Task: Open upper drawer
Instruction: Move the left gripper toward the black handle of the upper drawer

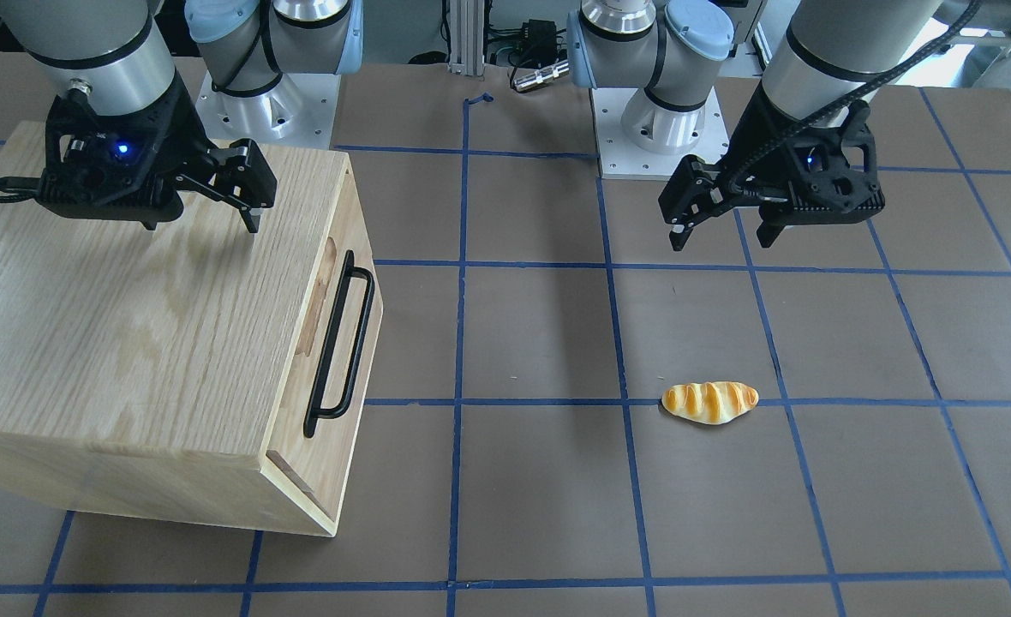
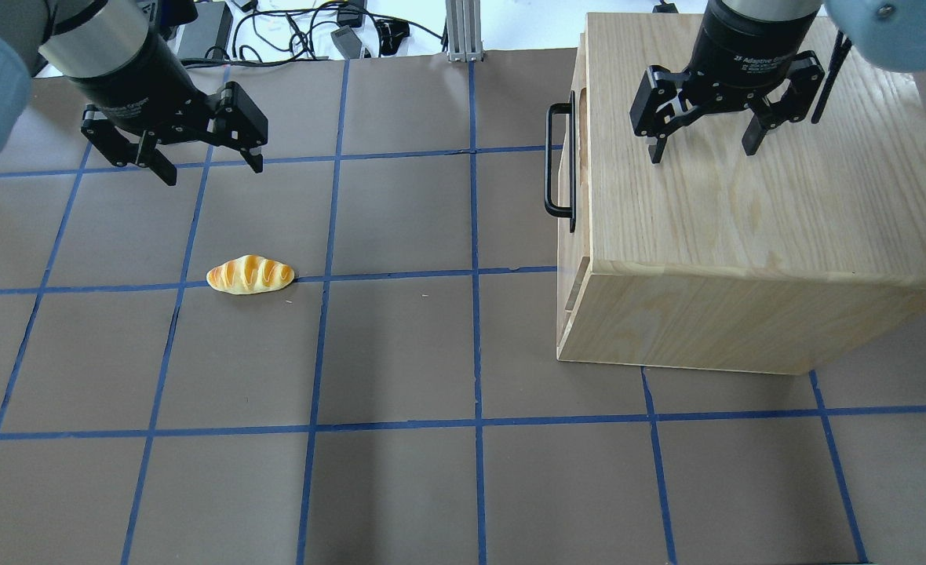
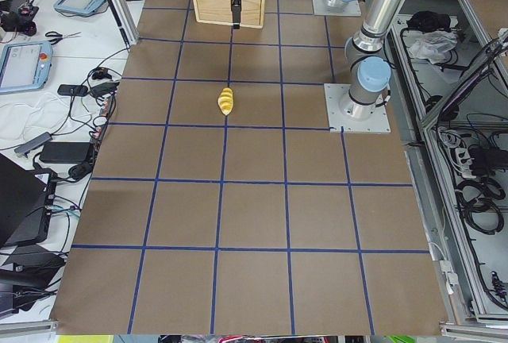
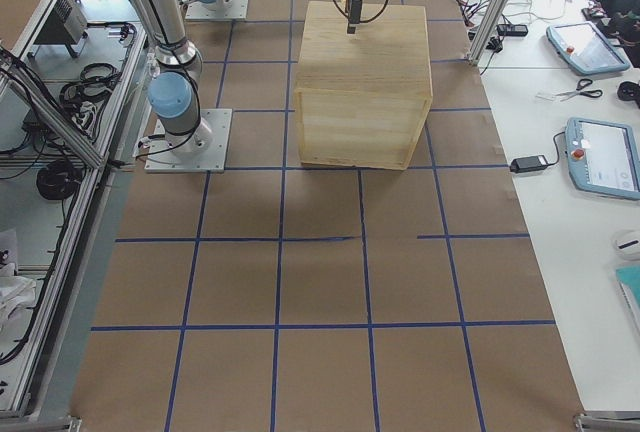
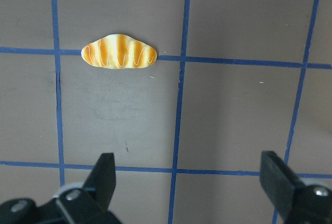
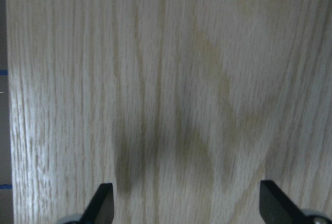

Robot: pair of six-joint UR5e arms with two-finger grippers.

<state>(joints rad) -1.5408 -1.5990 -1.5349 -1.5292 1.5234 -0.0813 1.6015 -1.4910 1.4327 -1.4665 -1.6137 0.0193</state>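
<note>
Right pincer (image 6: 188, 199) over cabinet (image 6: 166, 79) (drawer handle (image 2: 548, 161) visible overhead)

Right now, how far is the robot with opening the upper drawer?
Done: nothing; the upper drawer still looks shut. In hand: the right gripper, open, hovers above the cabinet top, off the handle. To do: reach the handle, grip it, pull. The left gripper hangs open over the table.

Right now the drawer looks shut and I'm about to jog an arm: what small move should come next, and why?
Probably slide the left end effector toward the black handle on the upper drawer. It hovers open over the table, holding nothing, with the handle facing its side; the right end effector is over the cabinet top.
</note>
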